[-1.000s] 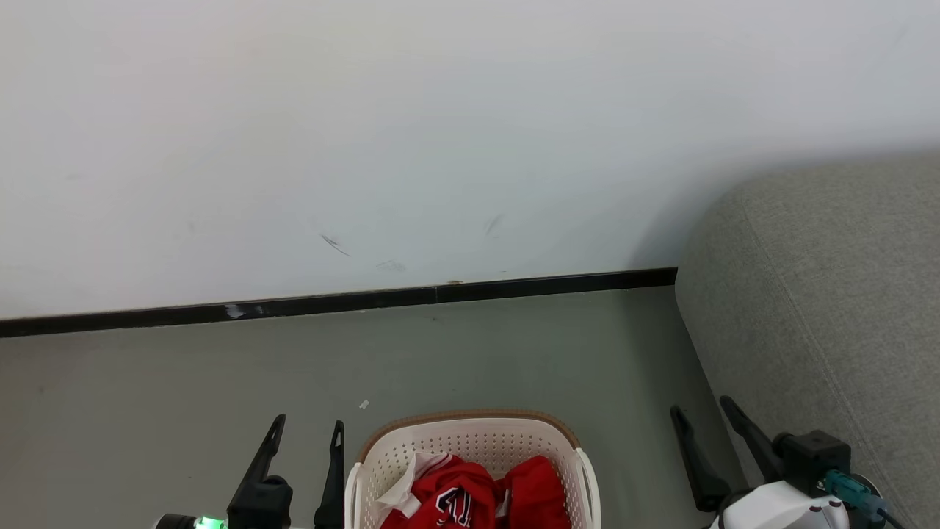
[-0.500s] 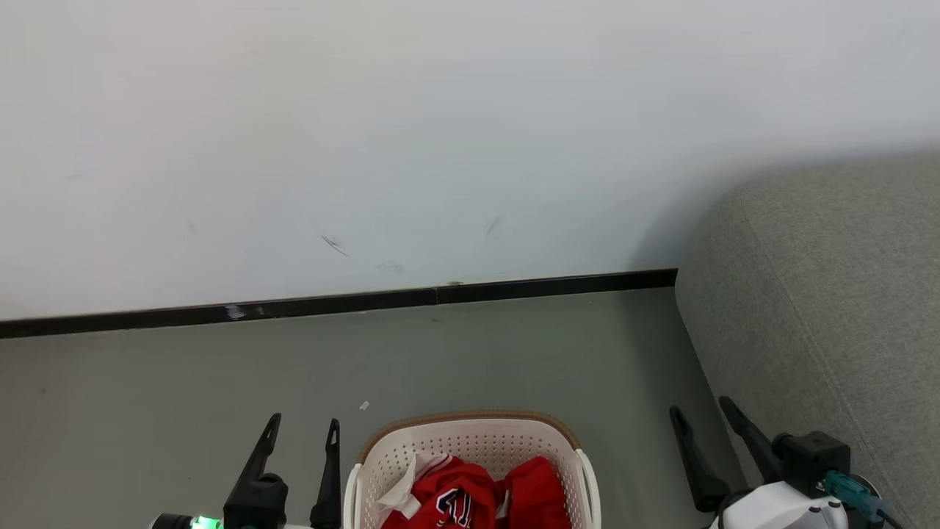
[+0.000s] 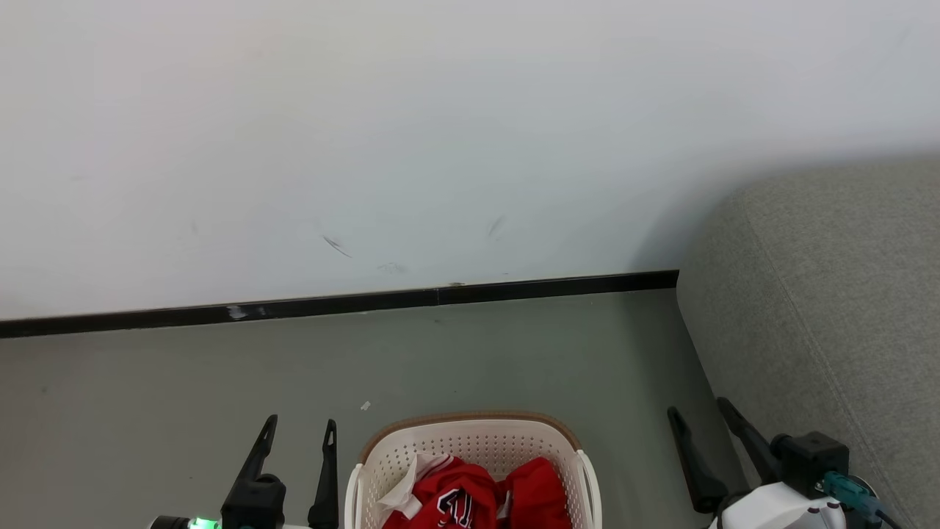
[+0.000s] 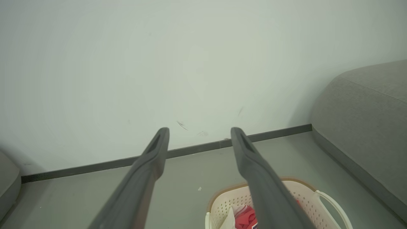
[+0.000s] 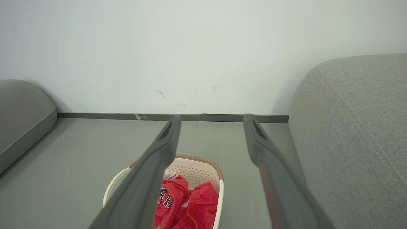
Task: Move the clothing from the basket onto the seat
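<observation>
- All the clothing (image 3: pixel 477 496) lies heaped in the basket (image 3: pixel 470 444) on the floor (image 3: pixel 220 382); 0 pieces show on the seat (image 3: pixel 830 294) just beside it.
- Flanking the basket, the left gripper (image 3: pixel 302 422) and right gripper (image 3: pixel 698 408) have jaws apart, holding nothing.
- Judgement: the whole transfer is left to do.

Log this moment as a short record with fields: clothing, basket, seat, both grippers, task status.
clothing: red pieces with white trim, bunched inside the basket
basket: cream, on the floor, between the two grippers
seat: grey, to the right of the basket
left gripper: open, holding nothing, left of the basket
right gripper: open, holding nothing, between basket and seat
task status: not begun; all clothing in view lies in the basket
</observation>
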Robot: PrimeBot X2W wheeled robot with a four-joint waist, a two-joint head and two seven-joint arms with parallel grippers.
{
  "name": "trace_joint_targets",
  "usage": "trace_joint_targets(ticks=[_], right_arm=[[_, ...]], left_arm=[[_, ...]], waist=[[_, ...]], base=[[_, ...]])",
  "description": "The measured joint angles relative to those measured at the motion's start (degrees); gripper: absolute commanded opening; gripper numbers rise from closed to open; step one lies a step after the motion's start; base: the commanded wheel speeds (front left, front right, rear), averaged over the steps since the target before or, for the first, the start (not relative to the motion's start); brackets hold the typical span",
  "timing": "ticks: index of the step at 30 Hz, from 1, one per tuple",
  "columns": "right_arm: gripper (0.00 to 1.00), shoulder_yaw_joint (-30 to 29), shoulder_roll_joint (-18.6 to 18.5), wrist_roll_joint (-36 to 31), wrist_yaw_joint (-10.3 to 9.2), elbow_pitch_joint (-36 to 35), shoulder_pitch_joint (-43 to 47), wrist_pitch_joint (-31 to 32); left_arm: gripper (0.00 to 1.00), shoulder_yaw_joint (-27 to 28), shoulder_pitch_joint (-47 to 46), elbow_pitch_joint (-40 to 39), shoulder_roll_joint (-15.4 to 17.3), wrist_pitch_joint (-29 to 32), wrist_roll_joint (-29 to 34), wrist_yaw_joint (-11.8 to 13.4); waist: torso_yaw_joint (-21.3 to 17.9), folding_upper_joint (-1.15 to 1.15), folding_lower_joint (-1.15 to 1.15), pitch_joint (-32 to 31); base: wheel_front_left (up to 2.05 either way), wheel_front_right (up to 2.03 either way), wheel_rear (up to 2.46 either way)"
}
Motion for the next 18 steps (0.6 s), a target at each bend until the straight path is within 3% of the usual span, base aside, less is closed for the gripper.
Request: trace_joint_targets(ticks=[18], right_arm=[[1.00, 1.2, 0.0, -0.1, 0.00, -0.7, 0.2, 0.0]], left_arm=[[1.00, -0.1, -0.4, 1.6, 1.3, 0.0, 0.2, -0.1]], waist=[[-0.2, 0.00, 0.00, 1.6]], base=[[0.00, 0.00, 0.00]])
